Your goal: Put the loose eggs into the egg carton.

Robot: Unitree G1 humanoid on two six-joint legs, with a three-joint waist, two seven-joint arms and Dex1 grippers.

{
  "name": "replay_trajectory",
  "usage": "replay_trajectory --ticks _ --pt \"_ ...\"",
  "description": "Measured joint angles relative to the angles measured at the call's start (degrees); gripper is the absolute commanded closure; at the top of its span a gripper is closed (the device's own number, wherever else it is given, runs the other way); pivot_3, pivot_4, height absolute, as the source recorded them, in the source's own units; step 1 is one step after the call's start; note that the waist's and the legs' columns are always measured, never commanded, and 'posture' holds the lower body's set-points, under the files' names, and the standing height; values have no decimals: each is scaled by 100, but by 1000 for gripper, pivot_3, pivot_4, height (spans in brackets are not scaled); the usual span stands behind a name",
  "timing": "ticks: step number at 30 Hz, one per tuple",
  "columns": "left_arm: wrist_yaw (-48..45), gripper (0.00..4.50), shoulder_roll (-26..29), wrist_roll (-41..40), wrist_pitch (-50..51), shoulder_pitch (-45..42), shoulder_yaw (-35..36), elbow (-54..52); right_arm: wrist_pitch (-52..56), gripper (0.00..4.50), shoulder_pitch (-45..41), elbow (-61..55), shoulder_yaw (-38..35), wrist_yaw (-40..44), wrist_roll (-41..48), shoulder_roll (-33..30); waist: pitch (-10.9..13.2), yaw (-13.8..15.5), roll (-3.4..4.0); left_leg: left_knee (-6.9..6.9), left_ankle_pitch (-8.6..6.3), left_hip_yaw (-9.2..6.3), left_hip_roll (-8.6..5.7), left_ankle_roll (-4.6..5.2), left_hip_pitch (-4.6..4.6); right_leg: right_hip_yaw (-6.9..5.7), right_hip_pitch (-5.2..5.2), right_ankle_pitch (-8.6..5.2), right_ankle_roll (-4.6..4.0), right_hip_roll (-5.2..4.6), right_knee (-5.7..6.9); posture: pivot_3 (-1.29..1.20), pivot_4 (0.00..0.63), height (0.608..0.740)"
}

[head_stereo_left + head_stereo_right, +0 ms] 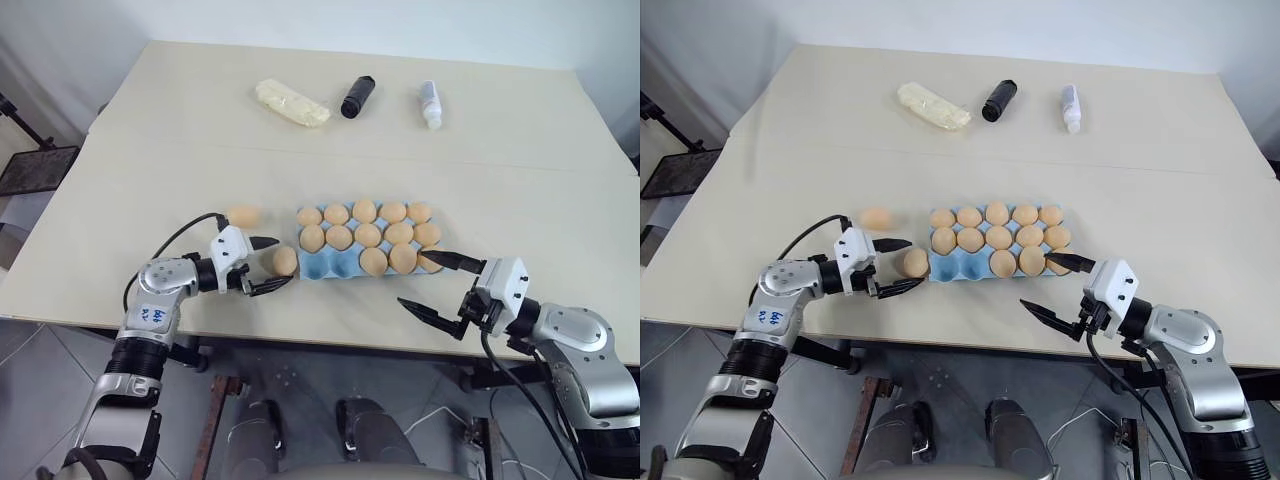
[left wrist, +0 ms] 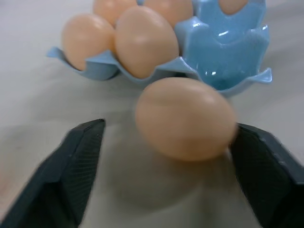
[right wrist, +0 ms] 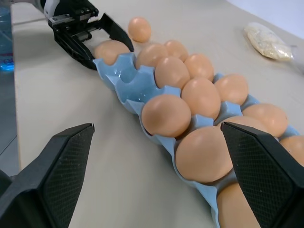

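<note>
The loose egg (image 1: 284, 261) you are working on lies on the table (image 1: 150, 180), just off the left end of the egg carton (image 1: 318, 264) and next to its two empty near-row cups. It sits between the fingers of your left gripper (image 1: 271, 264). In the left wrist view one finger (image 2: 266, 166) is touching the egg's side while the other finger stands apart from it, so the jaws are only partly closed and have no grip yet. A second loose egg (image 1: 243, 215) lies on the table a little beyond that gripper, near the carton's far left corner but apart from it.

The carton holds thirteen eggs; the far and middle rows are full, and three sit at the right end of the near row.

Your right gripper (image 1: 432, 286) hovers by the carton's near right corner, jaws spread wide, holding nothing.

Far across the table lie a pale yellow lump (image 1: 291, 103), a black cylinder (image 1: 358, 96) and a small white bottle (image 1: 430, 103).
</note>
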Motion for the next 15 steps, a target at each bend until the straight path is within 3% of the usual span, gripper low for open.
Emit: replay_trajectory --ticks 2,4,15 --pt "3 1964 -6 4 -75 -46 -16 40 0 0 21 -10 0 -49 -6 31 0 -1 0 0 1 0 0 -2 0 1 0 0 0 0 0 0 150 740" --pt "14 2311 -5 -5 -113 -87 4 52 0 0 49 -21 5 -80 -11 61 0 -1 0 1 1 0 0 -2 0 1 1 0 0 -1 1 0 150 740" --pt "-522 2311 12 -762 557 -490 154 -1008 -1 0 200 -50 -6 -159 -53 62 0 21 1 7 3 -1 -8 -3 1 -4 7 0 1 -1 2 0 150 740"
